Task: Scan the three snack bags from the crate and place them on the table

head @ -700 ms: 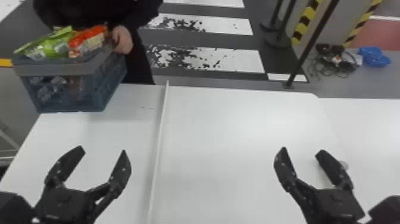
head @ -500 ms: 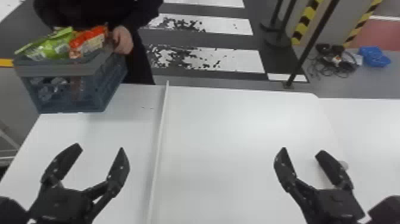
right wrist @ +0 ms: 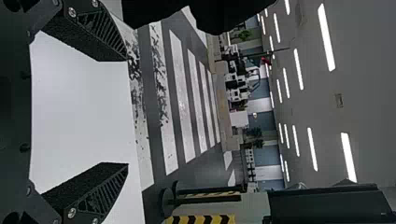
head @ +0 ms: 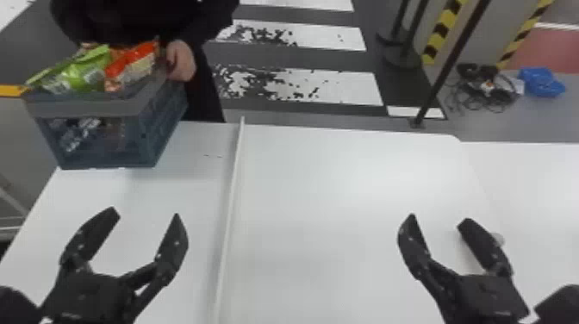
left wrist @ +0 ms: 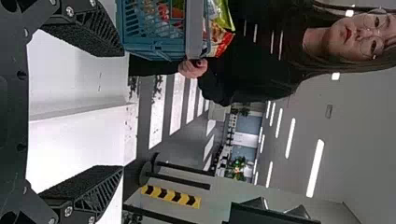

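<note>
The left gripper (head: 144, 212) hangs over the table (head: 323, 194) with its two fingers spread wide and nothing between them. Well off to its right, the right gripper (head: 439, 217) is spread and empty too. Just to the right of the left one runs a long white strip (head: 230, 207). Ahead of the left gripper and a bit to its left is the blue-grey crate (head: 129, 151), with a green snack bag (head: 82, 73) and a red-orange snack bag (head: 133, 62) poking out of its top. A person's hand (head: 182, 60) is at its rim. The job now looks like getting the first bag. The left gripper should go up over the rim, keep away from that hand, and pinch one bag softly, so the snacks don't get crushed.
</note>
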Controlling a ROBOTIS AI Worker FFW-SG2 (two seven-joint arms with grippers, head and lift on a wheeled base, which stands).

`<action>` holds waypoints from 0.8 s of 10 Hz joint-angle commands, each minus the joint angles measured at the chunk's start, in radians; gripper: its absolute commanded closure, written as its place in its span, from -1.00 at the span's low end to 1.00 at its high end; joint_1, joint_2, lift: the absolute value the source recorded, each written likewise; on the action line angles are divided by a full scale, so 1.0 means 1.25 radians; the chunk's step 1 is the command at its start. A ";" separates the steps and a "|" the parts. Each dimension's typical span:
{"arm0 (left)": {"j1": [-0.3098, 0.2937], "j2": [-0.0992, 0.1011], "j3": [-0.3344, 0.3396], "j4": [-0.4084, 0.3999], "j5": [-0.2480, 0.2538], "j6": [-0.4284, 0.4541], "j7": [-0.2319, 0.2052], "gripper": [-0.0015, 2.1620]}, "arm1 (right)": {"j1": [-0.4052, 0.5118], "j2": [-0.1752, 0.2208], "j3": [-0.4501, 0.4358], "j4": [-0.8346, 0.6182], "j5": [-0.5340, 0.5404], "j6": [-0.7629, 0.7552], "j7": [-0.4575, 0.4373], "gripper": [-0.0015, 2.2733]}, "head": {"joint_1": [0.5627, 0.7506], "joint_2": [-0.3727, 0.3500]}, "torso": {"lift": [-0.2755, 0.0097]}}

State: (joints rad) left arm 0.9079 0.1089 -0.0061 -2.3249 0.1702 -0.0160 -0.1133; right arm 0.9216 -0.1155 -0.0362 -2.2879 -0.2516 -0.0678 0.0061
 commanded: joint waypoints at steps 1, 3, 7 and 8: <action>0.000 -0.001 0.000 0.001 0.000 0.000 0.000 -0.87 | 0.001 -0.001 -0.002 -0.001 0.000 0.000 0.000 -0.88 | 0.41 -0.20 | 0.68; -0.001 -0.001 -0.001 0.001 0.000 0.002 0.000 -0.87 | 0.003 -0.003 -0.007 -0.001 -0.006 0.000 0.000 -0.88 | 0.41 -0.21 | 0.68; -0.001 -0.002 -0.011 0.012 -0.013 -0.002 -0.005 -0.87 | 0.003 -0.006 -0.014 0.019 -0.022 -0.003 0.014 -0.88 | 0.41 -0.24 | 0.68; -0.002 -0.001 -0.011 0.015 -0.015 -0.002 -0.007 -0.87 | 0.003 -0.005 -0.014 0.028 -0.022 -0.005 0.018 -0.88 | 0.41 -0.25 | 0.68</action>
State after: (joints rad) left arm 0.9062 0.1065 -0.0191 -2.3084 0.1538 -0.0184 -0.1225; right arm 0.9250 -0.1226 -0.0532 -2.2594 -0.2786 -0.0704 0.0278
